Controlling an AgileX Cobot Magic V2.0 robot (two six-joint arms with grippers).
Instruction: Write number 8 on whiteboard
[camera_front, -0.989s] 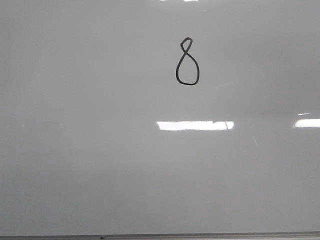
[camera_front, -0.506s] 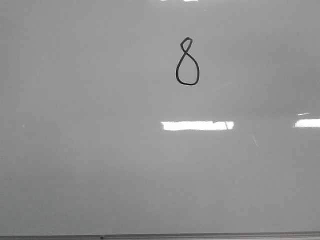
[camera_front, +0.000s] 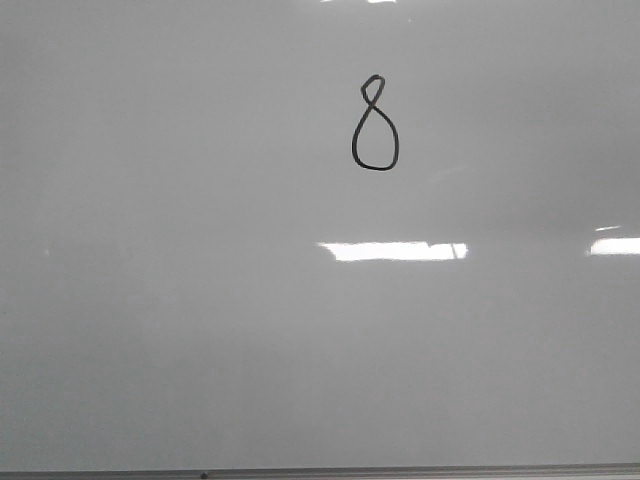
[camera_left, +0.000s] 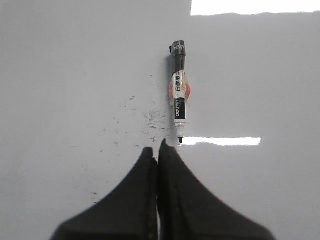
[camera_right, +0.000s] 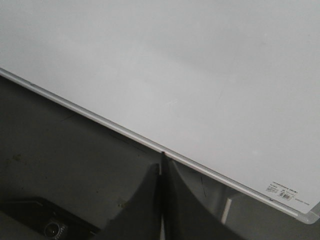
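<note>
A black hand-drawn number 8 (camera_front: 375, 125) stands on the whiteboard (camera_front: 200, 300), above the middle of the front view; no arm shows there. In the left wrist view my left gripper (camera_left: 158, 148) is shut and empty over the whiteboard (camera_left: 60, 75). A marker pen (camera_left: 179, 97) is stuck to the board just beyond the fingertips, its uncapped black tip toward them. In the right wrist view my right gripper (camera_right: 161, 159) is shut and empty, hanging at the whiteboard's frame edge (camera_right: 100, 120).
Small black marker specks (camera_left: 150, 120) dot the board beside the pen. Bright light reflections (camera_front: 395, 251) lie on the board. A dark surface (camera_right: 60, 165) lies beyond the board's frame, with a small label (camera_right: 281, 192) near the board's corner.
The light reflection on the board shifts slightly between frames. The number 8 stays the same.
</note>
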